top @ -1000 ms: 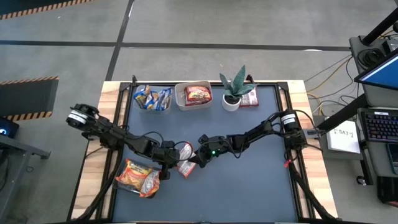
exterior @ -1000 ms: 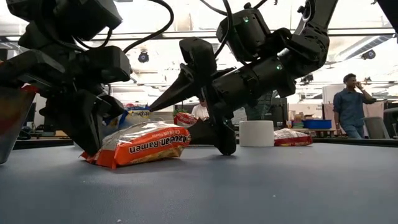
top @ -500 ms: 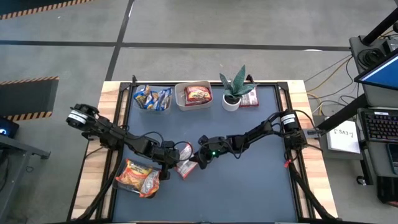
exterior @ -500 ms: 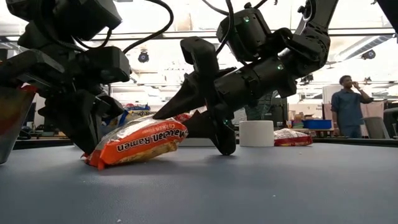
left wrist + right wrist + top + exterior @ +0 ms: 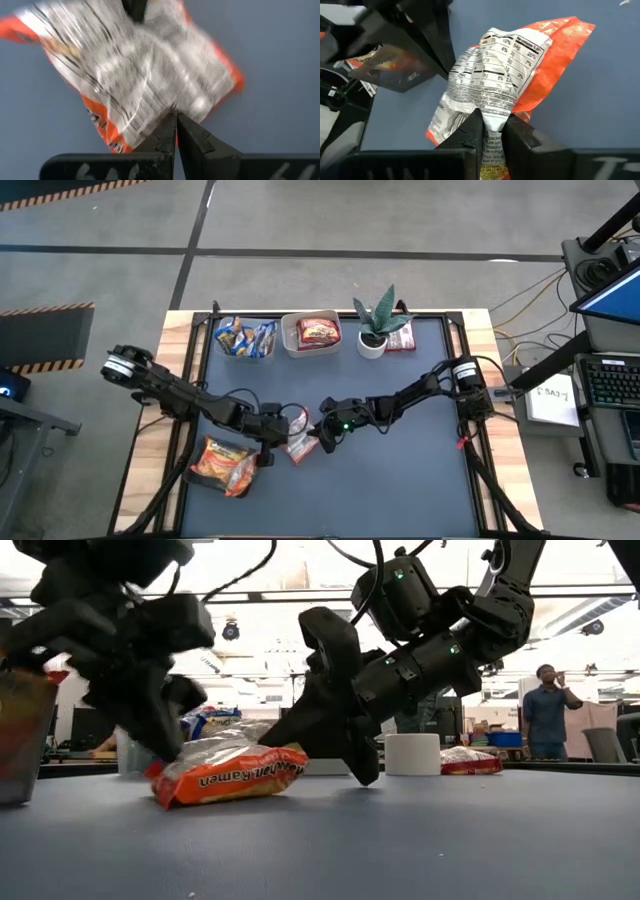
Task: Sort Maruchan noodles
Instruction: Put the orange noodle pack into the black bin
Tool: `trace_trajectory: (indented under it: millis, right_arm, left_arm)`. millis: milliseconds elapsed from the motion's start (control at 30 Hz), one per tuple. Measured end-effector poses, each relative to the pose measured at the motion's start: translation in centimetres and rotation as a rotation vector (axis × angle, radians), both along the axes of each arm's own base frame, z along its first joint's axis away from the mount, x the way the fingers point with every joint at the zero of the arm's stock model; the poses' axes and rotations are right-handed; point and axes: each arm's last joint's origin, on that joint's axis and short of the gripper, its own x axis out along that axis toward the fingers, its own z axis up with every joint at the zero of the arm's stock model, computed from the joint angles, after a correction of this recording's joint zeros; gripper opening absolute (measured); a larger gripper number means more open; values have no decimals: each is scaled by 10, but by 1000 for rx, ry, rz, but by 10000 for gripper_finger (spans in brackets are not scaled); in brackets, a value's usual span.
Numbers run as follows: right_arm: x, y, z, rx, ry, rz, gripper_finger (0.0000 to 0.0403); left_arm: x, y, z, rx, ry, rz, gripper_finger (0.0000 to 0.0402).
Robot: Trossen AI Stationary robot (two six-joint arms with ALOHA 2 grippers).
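an orange maruchan noodle packet (image 5: 298,444) lies near the middle of the dark grey pad (image 5: 400,480), pinched from both sides by 2 arms at once. the right gripper (image 5: 490,131) has its fingers nearly together on the packet's crinkled white back panel, nutrition label facing its wrist camera. the left gripper (image 5: 176,120), jaws fully shut, grips the opposite edge of the same wrapper. in the low view the packet (image 5: 228,772) sits tilted, one end lifted off the pad under the left arm.

a second pile of orange packets (image 5: 222,465) rests near the pad's left front edge. at the back, 1 clear tub (image 5: 246,340) holds blue-yellow packets and a second tub (image 5: 312,333) holds a dark red one, with a small potted plant (image 5: 376,330) and another red packet (image 5: 402,338) just beside it.

the risk here looks plain: with both grippers clamped on 1 thin wrapper, any pull in opposing directions could tear the plastic or yank it from one grip. a hold on loose film alone may also slip once the packet is lifted, and crushing the brittle noodles is possible.
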Motion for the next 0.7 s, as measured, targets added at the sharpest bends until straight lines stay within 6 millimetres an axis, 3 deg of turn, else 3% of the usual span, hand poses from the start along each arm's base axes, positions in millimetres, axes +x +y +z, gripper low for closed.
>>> trace_trajectory:
  millis: [200,400,700]
  right_arm:
    - [-1,-1,1,-32,12,5,30]
    - [-1,-1,5,-112,-14,14,28]
    - [2,-3,23,-230,-94,5,16]
  left_arm:
    - [-4,2,19,3,-77,9,0]
    - [-15,5,53,-53,-211,13,0]
    - [-66,15,116,-288,-383,86,0]
